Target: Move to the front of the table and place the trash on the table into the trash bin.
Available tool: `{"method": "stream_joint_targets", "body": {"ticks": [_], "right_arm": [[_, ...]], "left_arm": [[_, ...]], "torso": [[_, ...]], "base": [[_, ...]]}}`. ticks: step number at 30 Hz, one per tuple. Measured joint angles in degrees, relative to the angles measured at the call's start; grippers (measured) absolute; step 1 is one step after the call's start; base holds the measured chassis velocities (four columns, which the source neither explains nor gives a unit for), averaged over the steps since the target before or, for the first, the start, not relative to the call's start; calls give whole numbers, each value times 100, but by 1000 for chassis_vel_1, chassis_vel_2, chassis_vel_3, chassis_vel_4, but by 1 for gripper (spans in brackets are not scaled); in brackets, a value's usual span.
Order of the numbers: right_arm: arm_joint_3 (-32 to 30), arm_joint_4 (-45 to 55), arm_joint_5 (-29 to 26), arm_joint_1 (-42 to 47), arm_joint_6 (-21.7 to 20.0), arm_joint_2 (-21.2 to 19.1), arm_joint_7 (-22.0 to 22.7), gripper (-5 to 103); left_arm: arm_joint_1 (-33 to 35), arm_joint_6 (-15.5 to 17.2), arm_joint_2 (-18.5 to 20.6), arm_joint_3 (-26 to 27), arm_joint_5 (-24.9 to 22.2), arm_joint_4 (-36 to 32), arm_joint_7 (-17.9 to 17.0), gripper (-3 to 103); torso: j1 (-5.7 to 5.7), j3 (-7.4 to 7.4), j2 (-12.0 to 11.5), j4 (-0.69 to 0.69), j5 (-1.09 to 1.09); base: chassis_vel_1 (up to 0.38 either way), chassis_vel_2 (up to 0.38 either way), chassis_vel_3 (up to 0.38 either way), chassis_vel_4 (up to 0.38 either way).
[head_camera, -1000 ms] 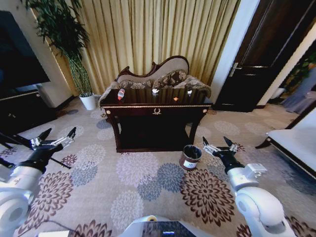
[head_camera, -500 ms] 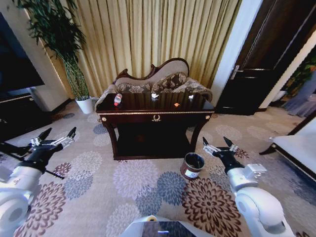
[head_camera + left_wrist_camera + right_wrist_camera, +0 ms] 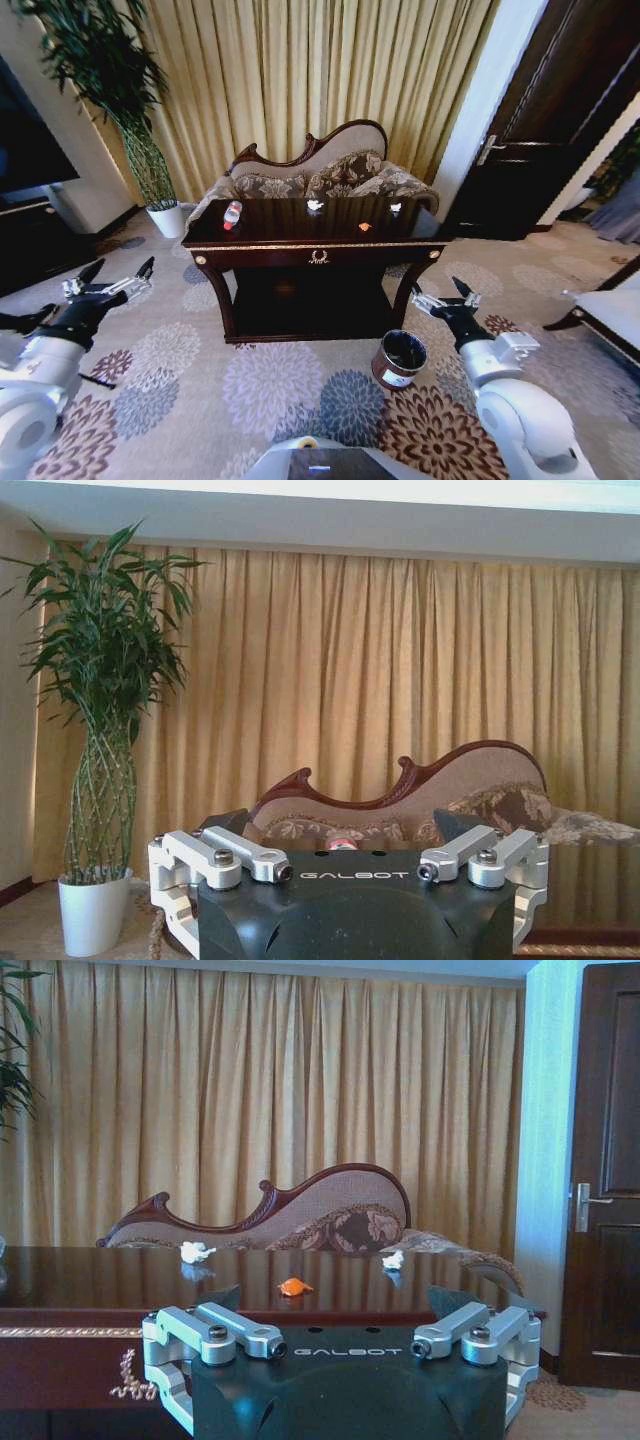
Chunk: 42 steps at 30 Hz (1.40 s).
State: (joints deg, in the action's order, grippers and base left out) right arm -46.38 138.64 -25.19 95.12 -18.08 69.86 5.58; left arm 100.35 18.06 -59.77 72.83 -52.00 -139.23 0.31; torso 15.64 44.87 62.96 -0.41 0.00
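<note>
The dark glossy table [image 3: 285, 228] stands straight ahead, in front of the sofa. On its top lie the trash: a clear bottle with a red cap [image 3: 232, 214] at the left, two white crumpled scraps [image 3: 315, 205] [image 3: 395, 207] at the back and a tiny orange piece [image 3: 364, 227]. The brown trash bin [image 3: 400, 358] stands on the carpet by the table's right front leg. My left gripper [image 3: 122, 266] hangs open and empty left of the table. My right gripper [image 3: 436, 288] is open well above and to the right of the bin. The right wrist view shows the orange piece [image 3: 293, 1287] and both scraps [image 3: 195, 1252] [image 3: 394, 1259].
A carved-back sofa [image 3: 320, 170] sits behind the table against gold curtains. A tall plant in a white pot [image 3: 168, 221] stands at the back left, a dark door [image 3: 560, 120] at the right. Dark furniture [image 3: 30, 240] lines the left wall. Flowered carpet lies before the table.
The whole picture has shifted: the camera has come closer, so the table and bin look larger and lower. Both arms keep the same open pose.
</note>
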Motion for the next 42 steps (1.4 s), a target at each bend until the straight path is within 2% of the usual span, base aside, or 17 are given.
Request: {"method": "stream_joint_targets", "body": {"ticks": [5, 8, 22, 28, 33, 36, 37, 39, 40, 41, 42], "right_arm": [[1, -4, 2, -2, 8, -5, -2, 100], [1, -6, 4, 0, 11, -13, -2, 100], [28, -21, 60, 9, 44, 14, -34, 100], [133, -49, 177, 1, 331, -15, -30, 100], [211, -158, 306, -131, 351, -95, 190, 100], [184, -306, 15, -414, 4, -301, 512, 100], [184, -306, 15, -414, 4, -301, 512, 100], [160, -364, -659, -786, -509, -530, 898, 100], [160, -364, -659, -786, -509, -530, 898, 100], [164, -382, -1309, -1071, -973, -728, 1282, 100], [164, -382, -1309, -1071, -973, -728, 1282, 100]], "left_arm": [[20, -5, -15, 21, 0, -9, 4, 100], [30, -7, -26, 27, -1, -25, 8, 100], [60, -7, -55, 38, -1, -67, 12, 100], [101, -8, -122, 53, -42, -133, 8, 100], [116, 6, -181, 51, -76, -180, 2, 100], [145, 9, -243, 50, -53, -216, -1, 100], [145, 9, -243, 50, -53, -216, -1, 100], [165, 6, -328, 36, 43, -231, 23, 100], [165, 6, -328, 36, 43, -231, 23, 100], [186, -24, -396, 9, 139, -237, 60, 100], [186, -24, -396, 9, 139, -237, 60, 100]], "torso": [[1, 0, -1, 3, 0], [0, 0, 0, 0, 2], [0, 0, 0, 2, 1], [4, 2, -3, 1, 0], [5, 2, -3, 1, 1], [-3, -2, 2, 1, 2], [-3, -2, 2, 1, 2], [-4, -2, 2, 2, 2], [-4, -2, 2, 2, 2], [-4, -2, 3, 2, 1], [-4, -2, 3, 2, 1]], "base": [[-177, 246, 207, -207], [-220, 208, 208, -224], [-201, 190, 213, -199], [-183, 173, 169, -180], [-51, 53, 75, -69], [0, 0, 0, 0], [0, 0, 0, 0], [0, 0, 0, 0], [0, 0, 0, 0], [0, 0, 0, 0], [0, 0, 0, 0]]}}
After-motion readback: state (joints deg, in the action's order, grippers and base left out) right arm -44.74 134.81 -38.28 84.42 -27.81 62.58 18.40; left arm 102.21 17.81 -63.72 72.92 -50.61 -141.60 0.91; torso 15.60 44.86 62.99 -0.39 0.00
